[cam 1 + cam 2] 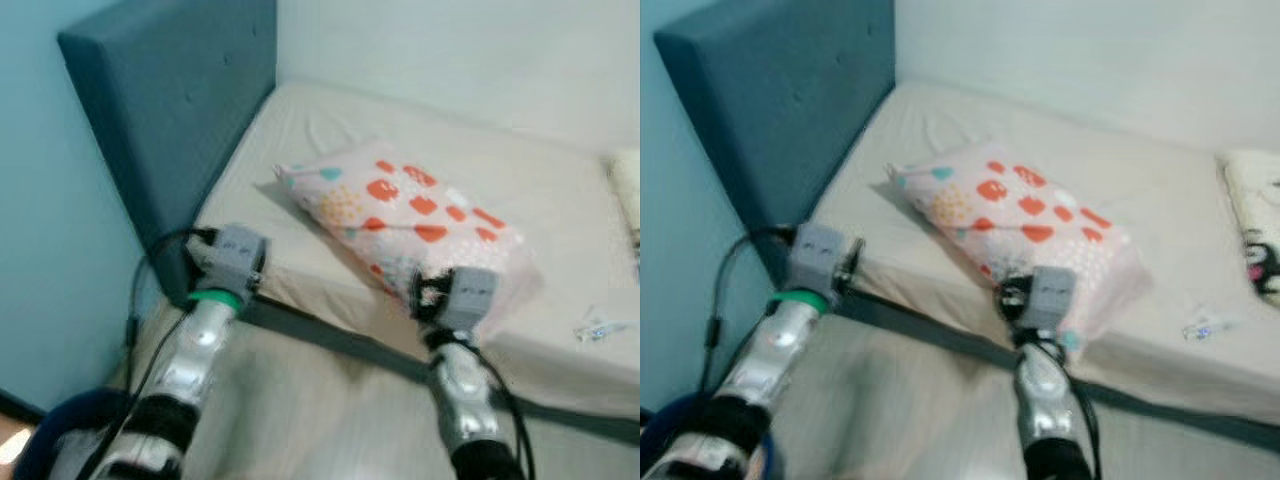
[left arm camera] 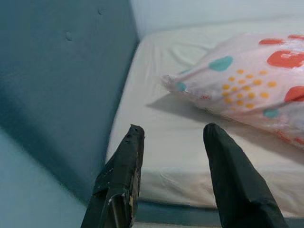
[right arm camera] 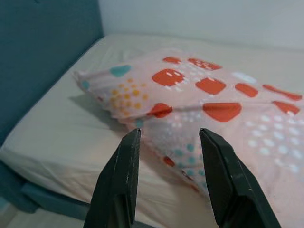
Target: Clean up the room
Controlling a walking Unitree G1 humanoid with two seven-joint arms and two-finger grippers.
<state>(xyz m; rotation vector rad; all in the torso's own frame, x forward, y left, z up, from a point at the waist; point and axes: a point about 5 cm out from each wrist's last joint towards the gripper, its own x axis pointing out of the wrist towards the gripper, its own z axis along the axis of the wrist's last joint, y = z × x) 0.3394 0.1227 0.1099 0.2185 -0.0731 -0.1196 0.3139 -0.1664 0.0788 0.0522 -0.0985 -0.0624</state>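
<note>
The pillow [image 3: 199, 99] is found lying diagonally just ahead of the right gripper [image 3: 168, 137], its nearer one; the left gripper [image 2: 173, 135] is aimed beside it. Both jaws are held apart, empty.

Pillow [image 1: 405, 215] in the middle of the frame is pale pink with red-orange blobs, teal spots, little orange dots and white dots. Headboard [image 1: 170, 90] at upper left is dark teal, the wall [image 1: 50, 250] beside it lighter blue. Bed sheet [image 1: 540, 190] is plain cream. My fingers [image 3: 118, 185] are black, arms silver.
</note>
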